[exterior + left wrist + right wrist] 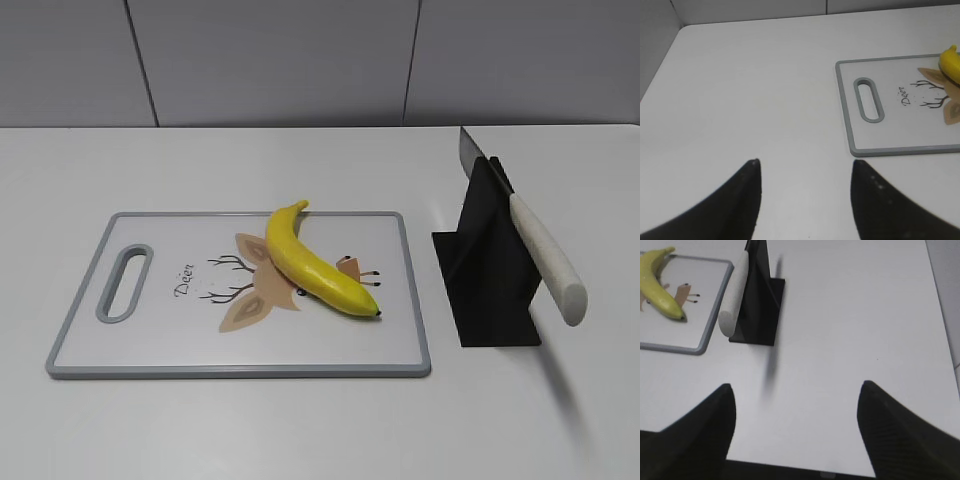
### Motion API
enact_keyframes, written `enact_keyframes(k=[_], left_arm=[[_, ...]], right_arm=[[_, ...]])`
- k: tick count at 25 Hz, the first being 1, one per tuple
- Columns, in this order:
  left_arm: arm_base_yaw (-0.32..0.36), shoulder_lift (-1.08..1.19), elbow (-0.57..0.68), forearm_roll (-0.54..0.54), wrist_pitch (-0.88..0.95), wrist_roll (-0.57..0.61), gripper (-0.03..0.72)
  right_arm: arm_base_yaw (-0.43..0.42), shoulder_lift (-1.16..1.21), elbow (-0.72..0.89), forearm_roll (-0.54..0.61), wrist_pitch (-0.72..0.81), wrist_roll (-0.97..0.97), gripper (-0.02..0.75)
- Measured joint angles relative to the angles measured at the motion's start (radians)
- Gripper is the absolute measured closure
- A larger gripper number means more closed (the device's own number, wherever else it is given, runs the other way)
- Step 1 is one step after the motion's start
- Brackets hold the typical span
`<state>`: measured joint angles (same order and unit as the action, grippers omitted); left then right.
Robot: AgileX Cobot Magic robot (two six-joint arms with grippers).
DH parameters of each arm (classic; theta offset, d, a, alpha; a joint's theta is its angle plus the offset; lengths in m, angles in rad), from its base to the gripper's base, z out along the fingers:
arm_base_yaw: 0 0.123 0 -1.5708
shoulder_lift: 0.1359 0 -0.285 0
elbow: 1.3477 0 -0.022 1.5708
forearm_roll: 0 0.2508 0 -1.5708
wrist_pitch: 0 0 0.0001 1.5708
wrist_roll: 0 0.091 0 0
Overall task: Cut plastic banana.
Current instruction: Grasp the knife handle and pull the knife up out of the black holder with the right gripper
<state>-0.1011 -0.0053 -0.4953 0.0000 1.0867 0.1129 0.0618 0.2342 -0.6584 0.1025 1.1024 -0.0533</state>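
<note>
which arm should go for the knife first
Right, probably. The knife sits in its black stand just ahead of the open right gripper. The left gripper, also open, faces the cutting board's handle end, far from it.

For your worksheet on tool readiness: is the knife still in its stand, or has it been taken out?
In its stand. The knife rests slanted in the black holder, handle toward the camera; neither claw touches it.

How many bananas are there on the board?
1. The plastic banana lies slantwise on the cutting board, over the deer drawing, stem toward the back. Nothing seems to be hiding another.
</note>
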Motion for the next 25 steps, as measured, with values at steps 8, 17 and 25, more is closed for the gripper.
enact_keyframes(k=[8, 17, 25], left_arm=[[0.0, 0.0, 0.0, 0.0, 0.0, 0.0, 0.132], [0.0, 0.0, 0.0, 0.0, 0.0, 0.0, 0.132], [0.0, 0.0, 0.0, 0.0, 0.0, 0.0, 0.132]], right_arm=[[0.0, 0.283, -0.148, 0.004, 0.111, 0.001, 0.15], [0.0, 0.531, -0.228, 0.056, 0.113, 0.001, 0.15], [0.004, 0.754, -0.311, 0.069, 0.112, -0.007, 0.15]])
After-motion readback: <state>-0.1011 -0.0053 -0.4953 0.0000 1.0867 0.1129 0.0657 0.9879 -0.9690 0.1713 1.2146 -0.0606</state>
